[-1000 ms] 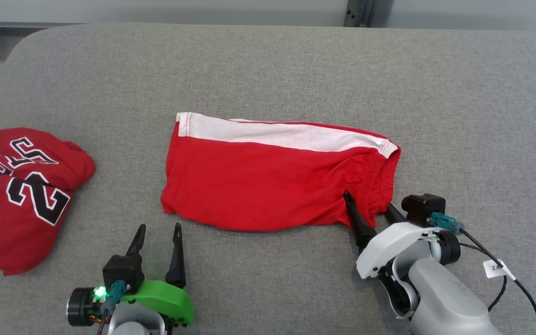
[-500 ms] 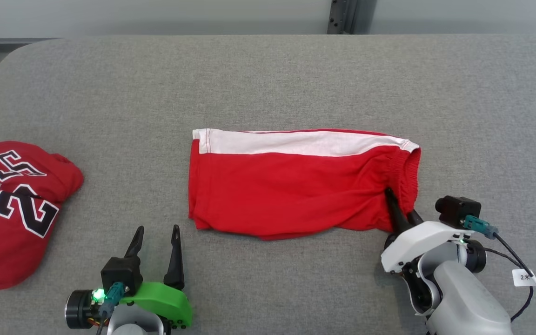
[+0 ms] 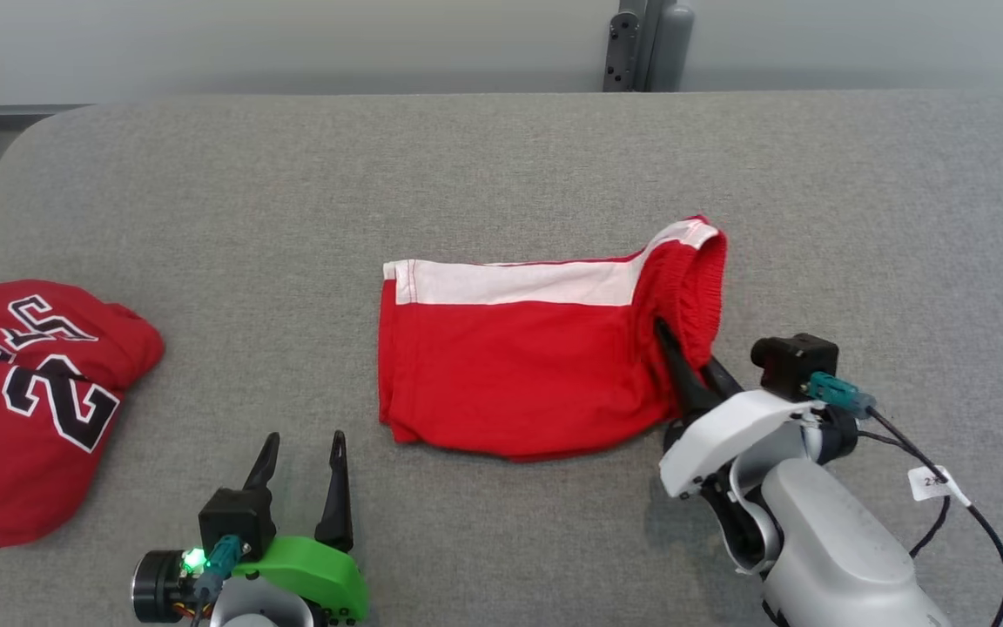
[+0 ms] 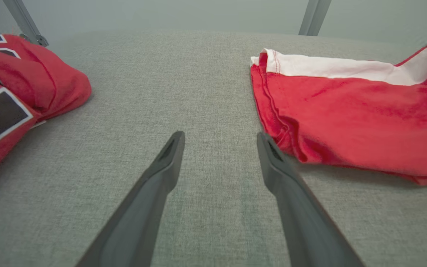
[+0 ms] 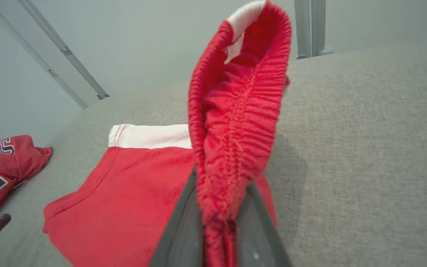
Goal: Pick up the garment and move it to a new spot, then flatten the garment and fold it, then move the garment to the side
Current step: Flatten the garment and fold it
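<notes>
We pinch the gathered elastic waistband (image 5: 235, 111) of the soft red shorts (image 3: 519, 366) between the fingers of our right gripper (image 5: 222, 178). That end stands raised. The rest lies flat leftward from these jaws on the grey woven table (image 3: 501, 174), its long axis crosswise and its white band on the far edge. Our left gripper (image 4: 219, 134) is spread over bare cloth, with the shorts' hem just to its right and a crumpled jersey (image 3: 31, 383) to its left.

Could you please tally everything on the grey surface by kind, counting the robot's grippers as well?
shorts: 1
jersey: 1
grippers: 2 (left gripper, right gripper)
Total: 4
</notes>
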